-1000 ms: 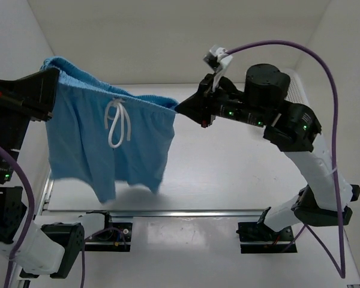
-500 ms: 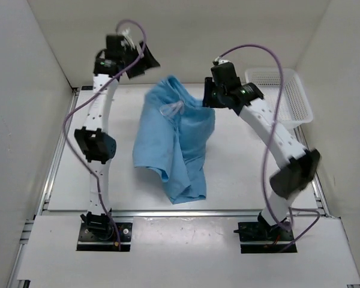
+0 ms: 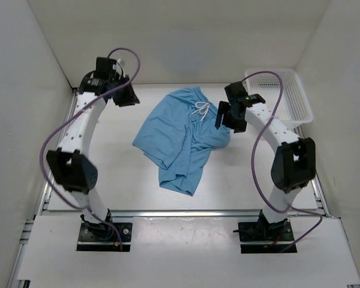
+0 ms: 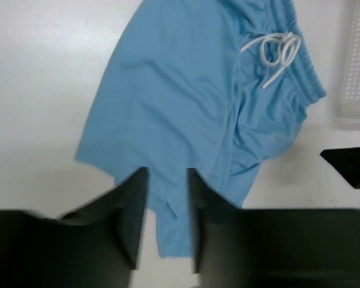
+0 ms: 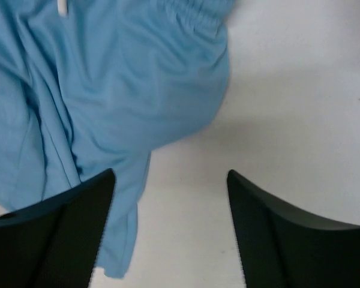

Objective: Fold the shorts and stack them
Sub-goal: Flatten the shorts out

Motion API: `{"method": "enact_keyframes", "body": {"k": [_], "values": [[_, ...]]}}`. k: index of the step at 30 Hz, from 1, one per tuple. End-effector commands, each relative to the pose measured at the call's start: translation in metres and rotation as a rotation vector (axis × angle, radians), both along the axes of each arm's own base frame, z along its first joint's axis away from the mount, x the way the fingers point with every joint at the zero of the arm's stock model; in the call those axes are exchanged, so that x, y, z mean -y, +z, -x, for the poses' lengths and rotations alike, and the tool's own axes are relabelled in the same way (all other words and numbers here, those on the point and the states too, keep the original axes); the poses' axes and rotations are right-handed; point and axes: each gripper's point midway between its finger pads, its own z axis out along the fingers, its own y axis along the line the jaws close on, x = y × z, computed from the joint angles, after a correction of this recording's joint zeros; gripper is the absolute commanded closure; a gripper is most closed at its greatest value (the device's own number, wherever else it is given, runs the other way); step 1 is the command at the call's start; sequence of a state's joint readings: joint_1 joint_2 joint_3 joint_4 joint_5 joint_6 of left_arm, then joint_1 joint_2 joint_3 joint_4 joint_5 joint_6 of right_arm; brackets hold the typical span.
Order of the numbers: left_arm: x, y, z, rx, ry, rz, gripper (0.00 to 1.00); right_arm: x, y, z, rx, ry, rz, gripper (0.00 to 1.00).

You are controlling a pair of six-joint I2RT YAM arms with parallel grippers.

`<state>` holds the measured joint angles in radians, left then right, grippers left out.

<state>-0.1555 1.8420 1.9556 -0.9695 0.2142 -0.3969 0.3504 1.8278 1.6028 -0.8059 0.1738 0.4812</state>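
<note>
Shorts position: I see the shorts (image 3: 183,135) lying loose on the counter (image 3: 120,174) between the 2 arms. The waistband (image 3: 191,91) is at the far side and the leg hems point toward the bases.
Left end effector: the left end effector (image 4: 167,177) has its fingers apart with nothing between them. It hangs over bare counter, off the shorts' far left edge.
Right end effector: the right end effector (image 5: 171,177) is spread wide and empty, hovering above the shorts' right side.
Lay of the cloth: it is not flat. 1 leg overlaps the other and creases run diagonally down the middle.
Risk, bad fold: if I fold from this lay, I expect the wrinkles to be trapped and the stack to come out lopsided.
Risk, pinch: the fabric looks thin, so I judge a pinch could catch only 1 layer, or 2 where I want 1, and drag the heap sideways.
Risk, drawstring: the drawstring (image 4: 276,51) sits looped on top, and a finger passing there could snag it.
Risk, basket: the basket (image 3: 305,93) stands near the right arm, so a wide swing could knock it.
Fabric: light blue, matte and limp, draping in soft folds.
Waistband texture: gathered elastic with fine ribbing.
Drawstring: white cord tied in a loose bow.
Basket: white plastic mesh, rectangular.
Counter: plain white, smooth.
</note>
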Motion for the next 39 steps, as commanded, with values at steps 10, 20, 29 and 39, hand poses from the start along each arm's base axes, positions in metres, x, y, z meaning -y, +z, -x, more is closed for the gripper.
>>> {"method": "enact_keyframes", "body": {"k": [10,20,29,39], "values": [[-0.028,-0.160,0.069,-0.383,0.177,-0.122,0.00,-0.016,-0.037,0.103,-0.119,0.093,-0.237,0.13],[-0.037,-0.218,0.032,-0.502,0.198,-0.066,0.18,-0.021,-0.046,0.086,-0.123,0.070,-0.280,0.06],[-0.046,-0.201,0.009,-0.449,0.173,0.002,0.90,-0.025,-0.065,-0.008,-0.142,0.001,-0.326,0.06],[-0.115,-0.115,-0.021,-0.263,0.289,-0.009,0.90,-0.012,-0.082,-0.030,-0.174,-0.084,-0.227,0.16]]}}
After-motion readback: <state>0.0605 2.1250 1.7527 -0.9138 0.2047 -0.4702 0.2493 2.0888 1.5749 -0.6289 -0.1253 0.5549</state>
